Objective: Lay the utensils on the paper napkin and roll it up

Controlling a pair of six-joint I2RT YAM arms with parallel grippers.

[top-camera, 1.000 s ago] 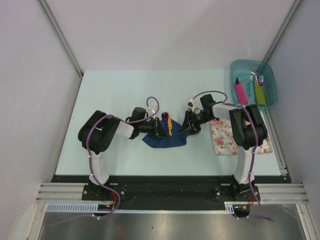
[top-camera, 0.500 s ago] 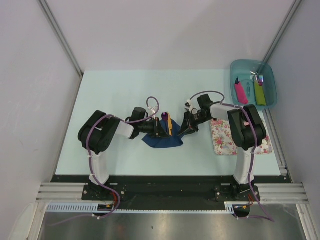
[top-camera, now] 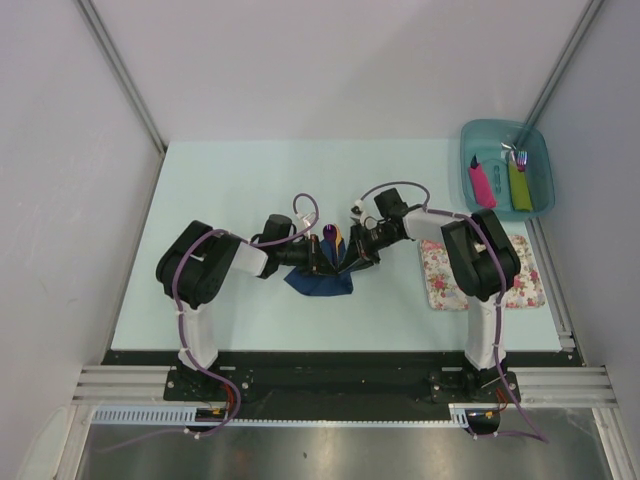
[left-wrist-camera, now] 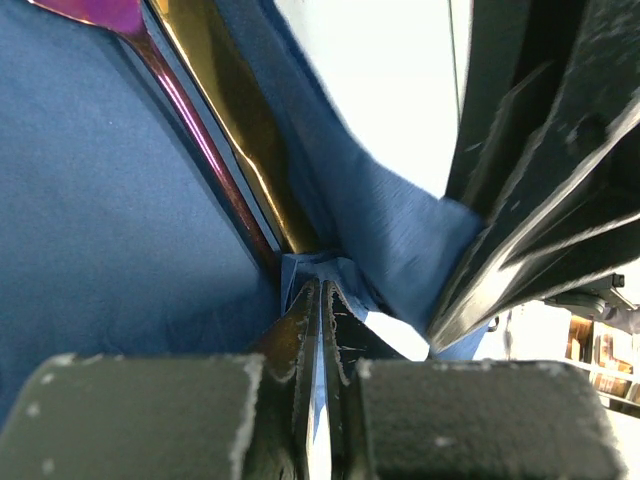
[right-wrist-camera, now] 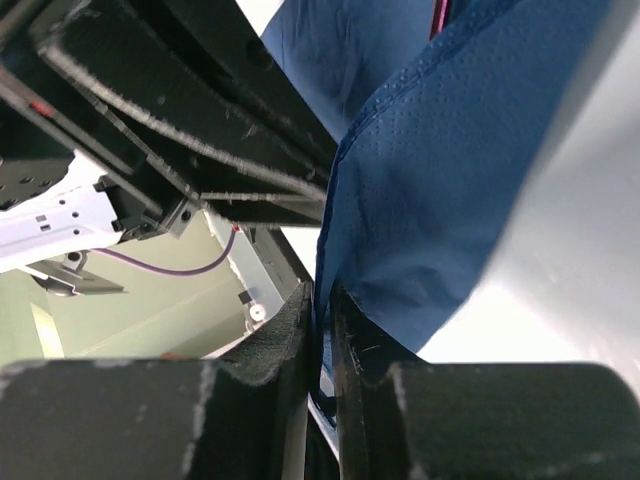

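The dark navy paper napkin (top-camera: 322, 279) lies mid-table with its right side lifted and folded over toward the left. The shiny gold knife (top-camera: 339, 243) and the purple-bowled spoon (top-camera: 329, 233) lie on it; the left wrist view shows the spoon handle (left-wrist-camera: 205, 150) beside the knife (left-wrist-camera: 240, 130). My left gripper (top-camera: 322, 260) is shut on a napkin fold (left-wrist-camera: 320, 270). My right gripper (top-camera: 352, 256) is shut on the napkin's raised edge (right-wrist-camera: 430, 190), close against the left gripper.
A floral mat (top-camera: 478, 272) lies right of the napkin, partly under the right arm. A teal bin (top-camera: 506, 170) at the back right holds pink-handled and green-handled cutlery. The pale table surface (top-camera: 230, 180) spreads around.
My right gripper has moved left with the napkin edge, folding it further over the utensils; the napkin's visible area has shrunk. The left gripper has held still.
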